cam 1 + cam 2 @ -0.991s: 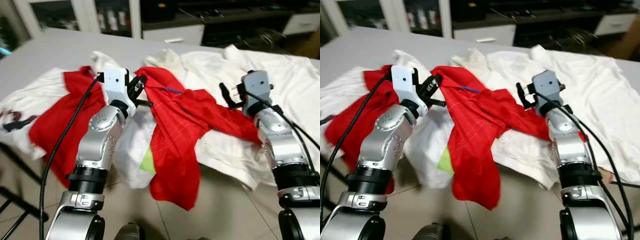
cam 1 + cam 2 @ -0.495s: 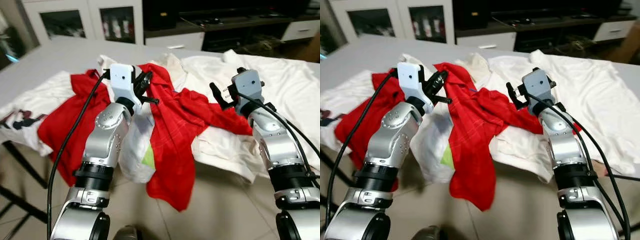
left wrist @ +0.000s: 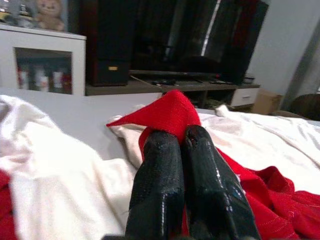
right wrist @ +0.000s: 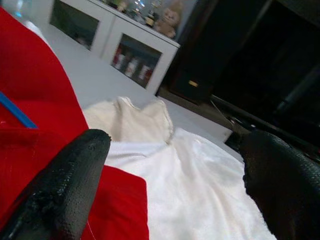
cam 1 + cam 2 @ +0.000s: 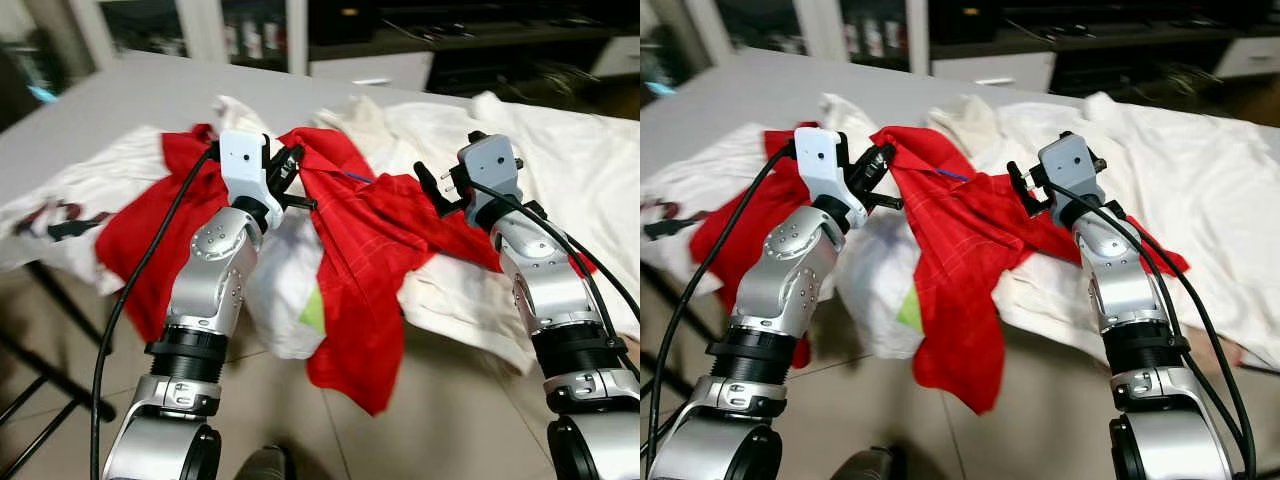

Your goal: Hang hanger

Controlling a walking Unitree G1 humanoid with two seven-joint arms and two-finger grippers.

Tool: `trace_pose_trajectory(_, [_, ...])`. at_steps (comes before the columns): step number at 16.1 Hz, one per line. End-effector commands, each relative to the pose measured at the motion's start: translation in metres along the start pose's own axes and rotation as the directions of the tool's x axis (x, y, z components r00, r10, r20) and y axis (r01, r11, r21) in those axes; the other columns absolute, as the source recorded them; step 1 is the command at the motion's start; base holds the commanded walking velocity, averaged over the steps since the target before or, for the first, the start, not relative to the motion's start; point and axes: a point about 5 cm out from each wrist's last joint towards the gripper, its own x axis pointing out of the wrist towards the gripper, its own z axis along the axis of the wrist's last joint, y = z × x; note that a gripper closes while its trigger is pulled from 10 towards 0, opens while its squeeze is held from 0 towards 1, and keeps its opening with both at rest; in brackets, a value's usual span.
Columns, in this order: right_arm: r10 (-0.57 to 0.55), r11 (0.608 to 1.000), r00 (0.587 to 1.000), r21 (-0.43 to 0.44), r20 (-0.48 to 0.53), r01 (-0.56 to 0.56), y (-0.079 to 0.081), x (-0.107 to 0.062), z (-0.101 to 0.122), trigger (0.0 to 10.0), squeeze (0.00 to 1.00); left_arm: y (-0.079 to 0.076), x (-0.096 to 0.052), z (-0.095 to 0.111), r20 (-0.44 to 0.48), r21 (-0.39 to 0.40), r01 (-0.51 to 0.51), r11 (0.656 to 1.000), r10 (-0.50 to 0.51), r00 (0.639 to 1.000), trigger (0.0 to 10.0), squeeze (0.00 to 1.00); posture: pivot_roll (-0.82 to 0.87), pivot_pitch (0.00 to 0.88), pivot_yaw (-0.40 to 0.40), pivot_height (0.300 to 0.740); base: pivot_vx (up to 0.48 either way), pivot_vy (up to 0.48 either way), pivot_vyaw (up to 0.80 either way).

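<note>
Grey table (image 5: 120, 95) strewn with shirts: left gripper (image 5: 287, 165) pinches the red shirt (image 5: 365, 260); right gripper (image 5: 432, 187) hovers wide apart beside it. Blue hanger (image 5: 348, 179) lies under the cloth; keep that pinch firm.

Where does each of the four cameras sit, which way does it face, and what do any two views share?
Left eye view: on the head, looking down at the table of clothes; both silver arms show.
Right eye view: beside it, same scene.
Left wrist view: along the left gripper, shut on the red shirt.
Right wrist view: along the open right gripper, over the white garment.
Shared: both wrist views see the red shirt and the white cabinet.
</note>
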Motion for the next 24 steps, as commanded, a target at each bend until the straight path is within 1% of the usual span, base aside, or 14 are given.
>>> trace_pose_trajectory(1, [-0.004, 1.000, 1.000, 0.000, -0.011, 0.004, -0.004, 0.002, 0.001, 10.0, 0.00, 0.000, 0.001, 0.004, 0.019, 0.016, -0.006, 1.000, 0.006, 1.000, 10.0, 0.00, 0.07, 0.000, -0.004, 0.740, 0.000, 0.000, 0.80])
trace_pose_trajectory(5, [-0.005, 1.000, 1.000, 0.001, -0.011, 0.005, -0.004, 0.002, 0.001, 10.0, 0.00, 0.000, 0.001, 0.004, 0.019, 0.016, -0.006, 1.000, 0.006, 1.000, 10.0, 0.00, 0.07, 0.000, -0.004, 0.740, 0.000, 0.000, 0.80])
trace_pose_trajectory(6, [-0.016, 1.000, 1.000, 0.015, -0.026, 0.016, -0.006, 0.003, -0.002, 10.0, 0.00, 0.000, 0.000, 0.004, 0.019, 0.014, -0.010, 1.000, 0.010, 1.000, 10.0, 0.00, 0.07, 0.000, -0.003, 0.740, 0.000, 0.000, 0.40])
trace_pose_trajectory(8, [-0.029, 0.999, 0.999, 0.036, -0.035, 0.030, -0.009, 0.003, -0.003, 10.0, 0.00, 0.001, 0.001, 0.003, 0.018, 0.012, -0.011, 1.000, 0.011, 1.000, 10.0, 0.00, 0.07, 0.000, -0.002, 0.740, 0.000, 0.000, 0.00])
trace_pose_trajectory(12, [-0.015, 0.999, 0.999, 0.041, -0.035, 0.017, -0.008, 0.003, -0.004, 10.0, 0.00, 0.001, 0.001, 0.002, 0.014, 0.008, -0.011, 1.000, 0.011, 1.000, 10.0, 0.00, 0.07, 0.000, -0.001, 0.740, 0.000, 0.000, 0.00])
trace_pose_trajectory(14, [-0.003, 0.999, 0.999, 0.042, -0.042, 0.005, -0.007, 0.003, -0.005, 10.0, 0.00, 0.003, 0.001, -0.002, 0.002, -0.006, -0.022, 1.000, 0.022, 1.000, 10.0, 0.00, 0.07, 0.000, -0.001, 0.740, 0.000, 0.000, 0.00])
trace_pose_trajectory(16, [0.065, 0.998, 0.997, 0.028, -0.029, -0.064, -0.002, 0.003, -0.002, 10.0, 0.00, 0.010, 0.000, -0.011, -0.031, -0.055, -0.062, 0.997, 0.060, 0.998, 10.0, 0.00, 0.07, 0.000, -0.002, 0.740, 0.000, 0.000, 0.00])
trace_pose_trajectory(18, [0.136, 0.991, 0.991, 0.010, 0.000, -0.136, 0.003, 0.005, 0.005, 10.0, 0.00, 0.015, -0.001, -0.018, -0.060, -0.086, -0.096, 0.992, 0.091, 0.994, 10.0, 0.00, 0.07, 0.000, -0.004, 0.740, 0.000, 0.000, 0.00])
trace_pose_trajectory(20, [0.171, 0.985, 0.985, 0.008, 0.019, -0.171, 0.004, 0.011, 0.015, 10.0, 0.00, 0.019, -0.004, -0.027, -0.102, -0.112, -0.144, 0.983, 0.133, 0.986, 10.0, 0.00, 0.07, 0.000, -0.008, 0.740, 0.000, 0.000, 0.00])
trace_pose_trajectory(23, [0.224, 0.975, 0.975, 0.008, 0.016, -0.224, 0.011, 0.019, 0.021, 10.0, 0.00, 0.021, -0.007, -0.036, -0.135, -0.123, -0.178, 0.976, 0.161, 0.978, 10.0, 0.00, 0.07, 0.008, -0.014, 0.740, 0.000, 0.000, 0.00])
trace_pose_trajectory(24, [0.267, 0.964, 0.964, -0.008, -0.005, -0.267, 0.018, 0.024, 0.022, 10.0, 0.00, 0.021, -0.007, -0.039, -0.145, -0.125, -0.188, 0.974, 0.170, 0.975, 10.0, 0.00, 0.07, 0.009, -0.016, 0.740, 0.000, 0.000, 0.00])
